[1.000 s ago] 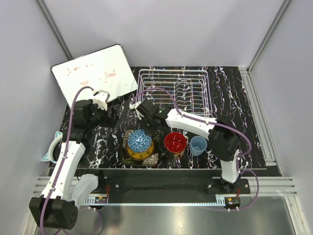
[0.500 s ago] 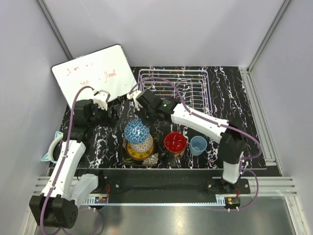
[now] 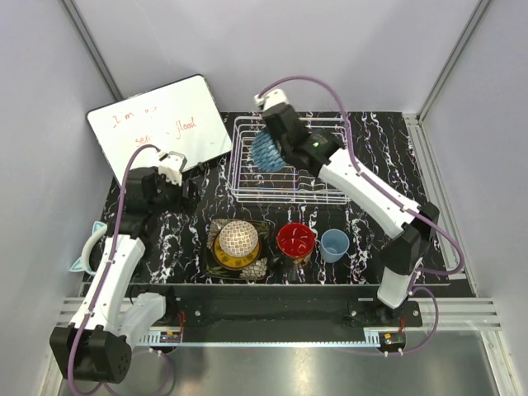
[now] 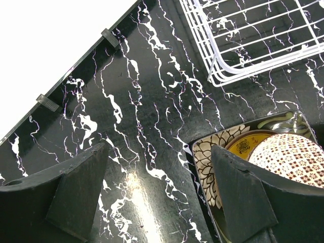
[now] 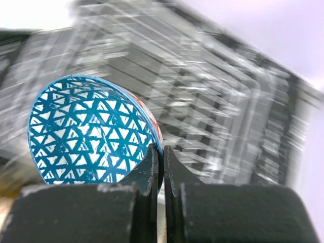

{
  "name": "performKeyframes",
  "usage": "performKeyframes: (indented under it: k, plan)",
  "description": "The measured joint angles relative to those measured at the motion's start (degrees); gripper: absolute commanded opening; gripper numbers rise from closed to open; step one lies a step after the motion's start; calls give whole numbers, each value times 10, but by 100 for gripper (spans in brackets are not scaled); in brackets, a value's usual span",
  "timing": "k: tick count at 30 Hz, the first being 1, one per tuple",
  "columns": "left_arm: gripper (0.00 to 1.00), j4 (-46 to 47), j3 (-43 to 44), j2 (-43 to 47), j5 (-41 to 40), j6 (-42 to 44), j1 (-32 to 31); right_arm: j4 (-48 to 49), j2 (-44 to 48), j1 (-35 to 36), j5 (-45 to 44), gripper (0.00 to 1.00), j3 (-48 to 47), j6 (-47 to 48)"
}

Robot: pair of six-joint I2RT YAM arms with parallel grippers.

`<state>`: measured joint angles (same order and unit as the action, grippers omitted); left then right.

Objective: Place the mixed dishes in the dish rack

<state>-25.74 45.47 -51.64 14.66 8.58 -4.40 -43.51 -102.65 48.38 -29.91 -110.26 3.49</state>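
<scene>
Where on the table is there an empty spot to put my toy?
Bare table lies between the whiteboard and the plate stack, and right of the dish rack. The front middle is crowded: stack, red bowl, blue cup.

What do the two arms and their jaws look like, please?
The left arm and right arm match: white tubular links joined by black cylindrical joint housings. An exposed purple cable loops loosely along each. The jaws are matte black, blocky wedges with flat inner faces. I can make out no markings on them.
</scene>
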Motion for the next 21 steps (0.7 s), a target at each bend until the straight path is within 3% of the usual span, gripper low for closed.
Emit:
performKeyframes:
  k: [10,12,16,21]
  plan:
    - [88,-4,0,-15,-18,9,-9,58,-107,-165,-318,0,-42,37]
    - [88,-5,0,-15,-20,9,-11,136,-125,-178,-372,0,-16,97]
    - [88,-10,0,-19,-27,9,-13,456,-153,-184,-454,0,92,328]
    - [89,-15,0,-22,-32,9,-18,529,-202,-183,-483,0,100,386]
